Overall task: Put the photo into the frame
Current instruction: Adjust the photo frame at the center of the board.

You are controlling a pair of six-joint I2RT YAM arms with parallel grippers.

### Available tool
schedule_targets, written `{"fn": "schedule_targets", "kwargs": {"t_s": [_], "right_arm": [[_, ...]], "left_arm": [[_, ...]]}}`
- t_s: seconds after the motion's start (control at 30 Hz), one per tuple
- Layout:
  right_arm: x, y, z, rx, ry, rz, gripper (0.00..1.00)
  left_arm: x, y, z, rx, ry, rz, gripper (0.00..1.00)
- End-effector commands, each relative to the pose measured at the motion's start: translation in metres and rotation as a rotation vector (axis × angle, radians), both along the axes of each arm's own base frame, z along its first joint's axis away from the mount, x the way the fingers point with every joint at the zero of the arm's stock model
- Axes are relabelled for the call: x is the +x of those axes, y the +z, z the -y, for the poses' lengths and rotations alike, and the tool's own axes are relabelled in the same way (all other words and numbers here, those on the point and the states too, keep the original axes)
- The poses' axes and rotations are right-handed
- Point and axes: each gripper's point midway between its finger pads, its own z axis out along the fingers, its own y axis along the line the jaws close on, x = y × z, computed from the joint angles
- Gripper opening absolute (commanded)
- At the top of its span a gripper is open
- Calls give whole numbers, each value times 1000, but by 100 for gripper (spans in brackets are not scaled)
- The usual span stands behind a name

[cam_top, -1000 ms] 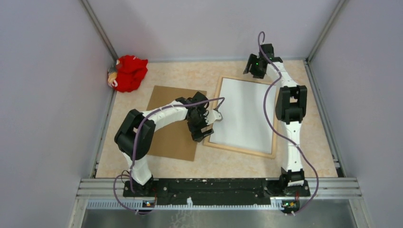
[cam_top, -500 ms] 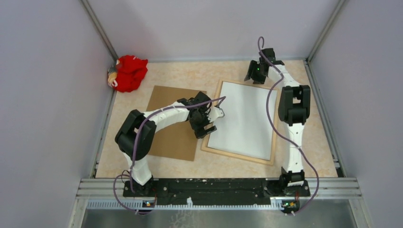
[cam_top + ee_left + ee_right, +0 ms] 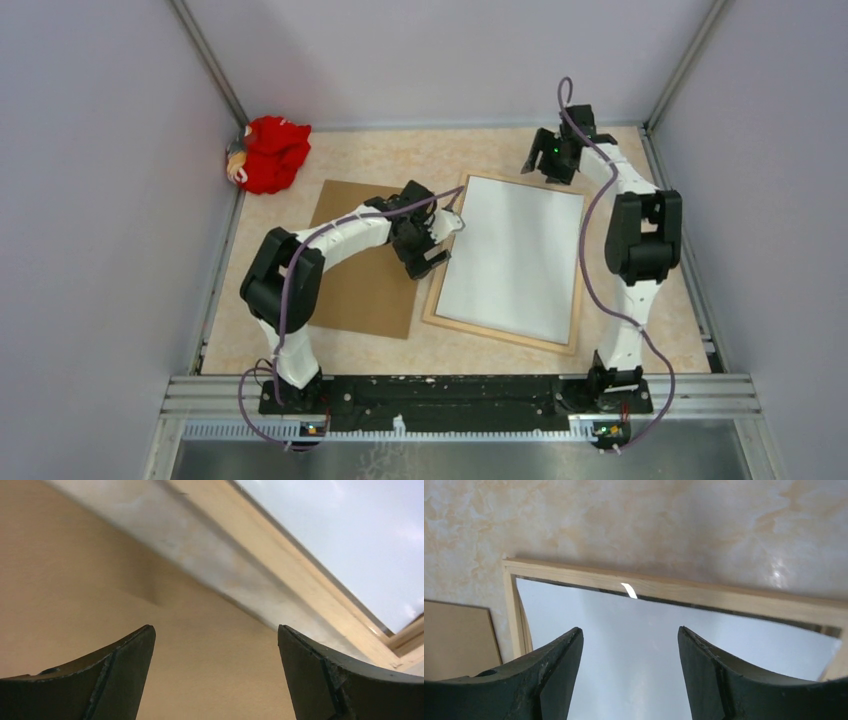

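Note:
The light-wood frame [image 3: 437, 296] lies flat on the table at centre right. The photo [image 3: 515, 255] lies inside it with its plain whitish back up. My left gripper [image 3: 442, 236] is open and empty, low over the brown board's right edge beside the frame's left rail [image 3: 280, 565]; the photo [image 3: 350, 535] shows past that rail. My right gripper [image 3: 547, 165] is open and empty above the frame's far end. In the right wrist view its fingers [image 3: 549, 675] stand over the photo [image 3: 744, 635], just short of the frame's far rail [image 3: 724, 597].
A flat brown backing board [image 3: 360, 270] lies left of the frame, partly under my left arm, and shows in the right wrist view [image 3: 454, 640]. A red cloth bundle [image 3: 272, 152] sits in the far left corner. Grey walls enclose the table.
The frame with the photo has slid slightly nearer. My left gripper moved farther along the frame's left rail. My right arm swung right, and its jaws stand a little wider.

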Motion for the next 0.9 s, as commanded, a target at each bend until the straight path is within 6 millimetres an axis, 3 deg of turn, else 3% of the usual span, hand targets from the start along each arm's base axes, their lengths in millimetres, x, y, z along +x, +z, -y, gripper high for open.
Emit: {"fn": "schedule_targets", "kwargs": {"t_s": [0.0, 0.1, 0.3, 0.57, 0.87], "right_arm": [[-12, 48, 51, 3, -169, 119, 70], [-31, 37, 80, 28, -253, 110, 70], [-52, 2, 101, 23, -310, 51, 59], [-47, -4, 126, -58, -371, 50, 56], [-33, -21, 125, -41, -345, 16, 55]], "left_arm": [[34, 24, -7, -60, 71, 38, 99], [43, 31, -13, -82, 94, 36, 99], [50, 35, -17, -97, 113, 34, 99], [49, 31, -17, -96, 119, 17, 99], [45, 33, -16, -102, 117, 0, 99]]}}
